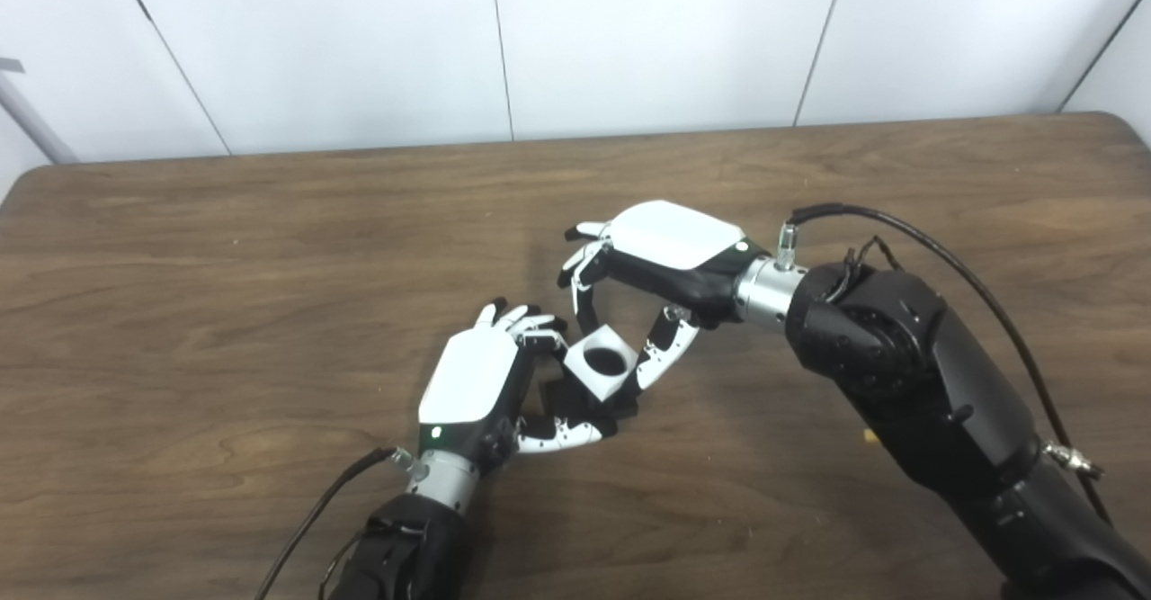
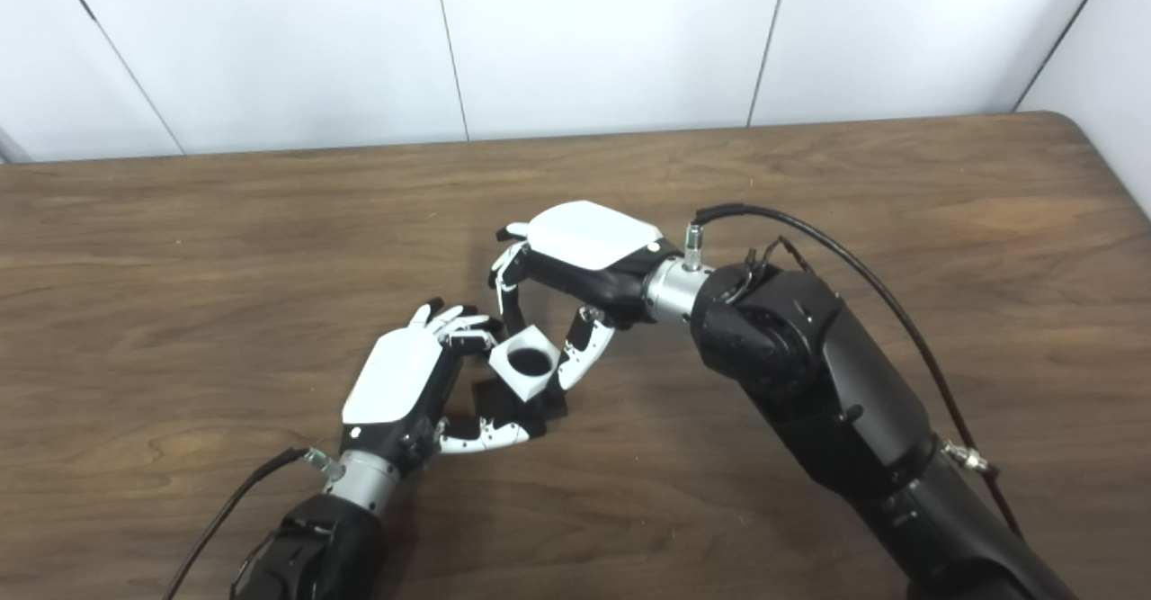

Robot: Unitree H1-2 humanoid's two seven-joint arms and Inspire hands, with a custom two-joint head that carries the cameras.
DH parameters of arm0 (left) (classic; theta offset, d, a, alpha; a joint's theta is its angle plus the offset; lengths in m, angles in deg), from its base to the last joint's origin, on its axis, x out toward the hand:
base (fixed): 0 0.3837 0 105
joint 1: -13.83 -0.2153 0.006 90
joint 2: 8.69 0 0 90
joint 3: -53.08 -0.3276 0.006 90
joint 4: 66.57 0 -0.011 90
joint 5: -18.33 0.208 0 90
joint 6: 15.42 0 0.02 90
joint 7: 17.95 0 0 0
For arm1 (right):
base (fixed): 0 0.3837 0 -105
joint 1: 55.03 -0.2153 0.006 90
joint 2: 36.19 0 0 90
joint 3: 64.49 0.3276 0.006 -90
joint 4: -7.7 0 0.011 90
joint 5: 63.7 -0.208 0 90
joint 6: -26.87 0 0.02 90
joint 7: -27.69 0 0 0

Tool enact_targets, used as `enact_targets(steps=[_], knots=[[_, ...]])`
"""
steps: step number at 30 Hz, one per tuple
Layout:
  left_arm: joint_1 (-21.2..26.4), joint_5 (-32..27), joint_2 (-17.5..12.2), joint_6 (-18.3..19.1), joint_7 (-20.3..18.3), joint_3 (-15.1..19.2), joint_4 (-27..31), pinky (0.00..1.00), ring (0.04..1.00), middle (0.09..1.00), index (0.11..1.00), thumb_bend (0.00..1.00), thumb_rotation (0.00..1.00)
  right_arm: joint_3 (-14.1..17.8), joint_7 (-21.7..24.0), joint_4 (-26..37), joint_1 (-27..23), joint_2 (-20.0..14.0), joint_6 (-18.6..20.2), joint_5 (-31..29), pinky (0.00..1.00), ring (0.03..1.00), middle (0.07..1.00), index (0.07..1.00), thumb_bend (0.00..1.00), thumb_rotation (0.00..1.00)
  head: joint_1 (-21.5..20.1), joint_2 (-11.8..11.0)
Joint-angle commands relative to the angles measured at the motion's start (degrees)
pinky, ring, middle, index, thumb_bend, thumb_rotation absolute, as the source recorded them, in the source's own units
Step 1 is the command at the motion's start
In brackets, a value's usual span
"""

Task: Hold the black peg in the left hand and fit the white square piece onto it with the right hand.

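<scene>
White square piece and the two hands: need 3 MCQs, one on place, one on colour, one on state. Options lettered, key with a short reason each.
1. Where is the white square piece?
A. Lying alone at the table's far edge
B. Between the fingertips of both hands, near the table's middle
C. Under the right forearm

2. What colour is the part under the white piece, held by the left hand?
A. Red
B. Black
C. Yellow

3. What is the right hand doing?
A. Resting flat and open on the table
B. Closed on the white piece from above
C. Raised clear of everything

Key: 1 B, the piece sits between the two hands over the wooden table. 2 B, the black peg shows dark below the piece. 3 B, the right hand's fingers and thumb flank the piece.
</scene>
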Motion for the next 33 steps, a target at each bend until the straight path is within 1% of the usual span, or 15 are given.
enact_targets(steps=[1, 9, 21, 29, 30, 31, 32, 33], knots=[[-1.4, 0.5, -0.4, 0.4, -3.4, -1.5, -1.9, 1.0, 0.901, 0.803, 0.487, 0.52, 0.05, 0.8, -1.0, 0.9, -1.7, 0.0, -0.4, -0.2, 0.92, 0.957, 0.799, 0.483, 0.52, 0.13, -0.1, 0.0], [-1.3, 0.4, -0.5, 1.1, -4.3, -1.3, -1.3, 1.0, 0.91, 0.807, 0.487, 0.52, 0.05, 0.3, -1.1, 0.5, -1.5, 0.1, -0.8, 0.0, 0.92, 0.96, 0.797, 0.483, 0.52, 0.13, -0.4, 0.4], [-1.0, 0.8, -0.7, 1.1, -4.2, -1.6, -1.4, 1.0, 0.903, 0.805, 0.487, 0.52, 0.05, -0.8, -0.4, 0.8, -1.3, 0.3, -0.6, 0.4, 0.91, 0.958, 0.796, 0.483, 0.52, 0.13, -0.6, 0.8], [-1.1, 0.8, -0.5, 1.2, -4.1, -1.7, -1.4, 1.0, 0.901, 0.805, 0.487, 0.52, 0.05, -0.8, -0.7, 0.5, -1.4, -0.1, -1.2, 0.3, 0.9, 0.952, 0.794, 0.489, 0.53, 0.15, -0.7, 0.8], [-1.1, 0.8, -0.5, 1.2, -4.1, -1.7, -1.4, 1.0, 0.901, 0.804, 0.487, 0.52, 0.05, -0.8, -0.6, 0.6, -1.4, -0.2, -1.1, 0.2, 0.9, 0.95, 0.795, 0.528, 0.73, 0.18, -0.7, 0.9], [-1.1, 0.8, -0.5, 1.1, -4.0, -1.7, -1.4, 1.0, 0.9, 0.804, 0.487, 0.52, 0.05, -0.8, -0.6, 0.6, -1.4, -0.2, -1.2, 0.2, 0.89, 0.949, 0.795, 0.552, 0.86, 0.2, -0.7, 0.9], [-1.1, 0.7, -0.5, 1.1, -4.0, -1.7, -1.4, 1.0, 0.9, 0.804, 0.487, 0.52, 0.05, -0.8, -0.5, 0.6, -1.4, -0.3, -1.1, 0.2, 0.89, 0.95, 0.801, 0.569, 0.92, 0.23, -0.7, 0.9], [-1.1, 0.7, -0.5, 1.1, -4.0, -1.7, -1.4, 1.0, 0.902, 0.804, 0.487, 0.52, 0.05, -0.8, -0.5, 0.6, -1.4, -0.3, -1.1, 0.2, 0.89, 0.951, 0.808, 0.584, 0.96, 0.25, -0.7, 0.9]])
